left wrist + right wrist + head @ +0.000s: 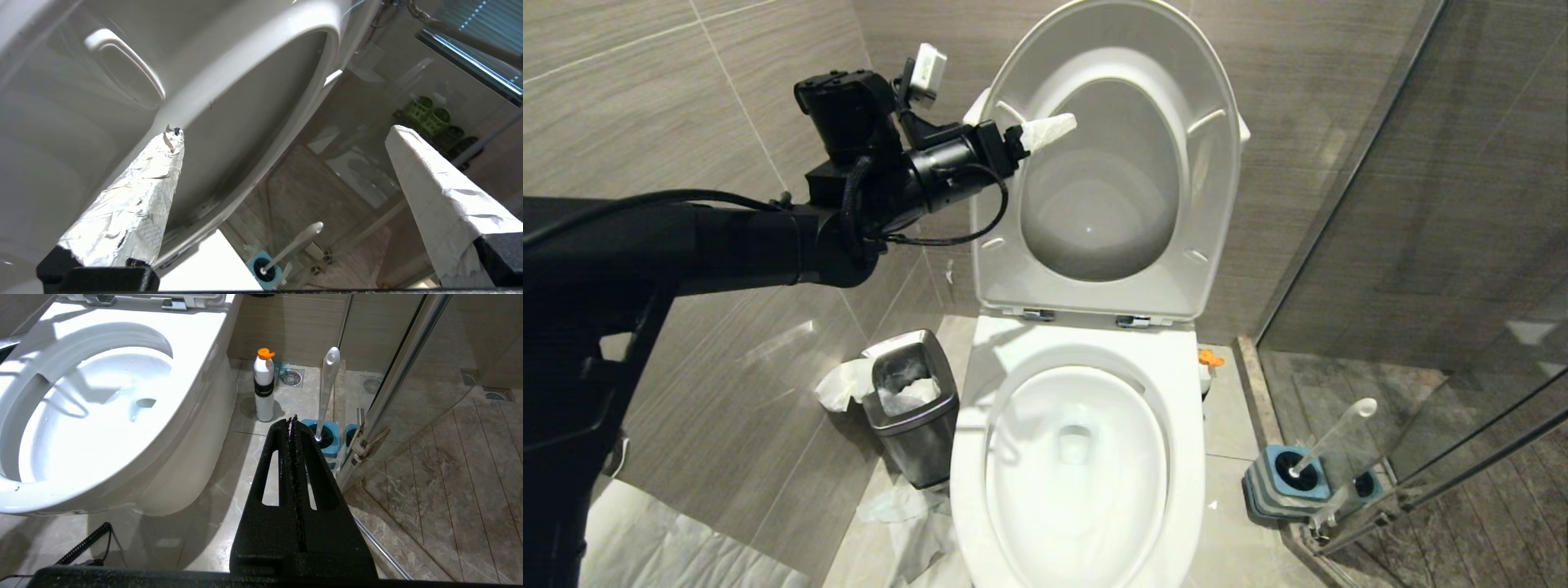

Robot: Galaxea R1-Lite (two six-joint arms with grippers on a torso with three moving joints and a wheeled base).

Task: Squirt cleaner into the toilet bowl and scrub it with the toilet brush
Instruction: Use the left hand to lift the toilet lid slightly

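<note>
The white toilet bowl (968, 457) stands open, with seat and lid (1209, 163) raised against the wall. My left gripper (1049, 129) is held high beside the raised seat's left edge, its white-wrapped fingers wide open and empty (284, 130). The toilet brush (1331, 437) stands upright in its blue holder on the floor to the right of the bowl, also seen past the left fingers (294, 245). The cleaner, a white bottle with an orange cap (264, 386), stands on the floor between bowl (192, 375) and brush (327, 388). My right gripper (292, 418) hangs shut and empty, low, pointing toward the holder.
A steel waste bin (911, 408) with paper inside stands left of the bowl, with crumpled paper (907, 514) on the floor beside it. A glass shower door (1421, 245) closes off the right side, right behind the blue brush holder (1286, 482).
</note>
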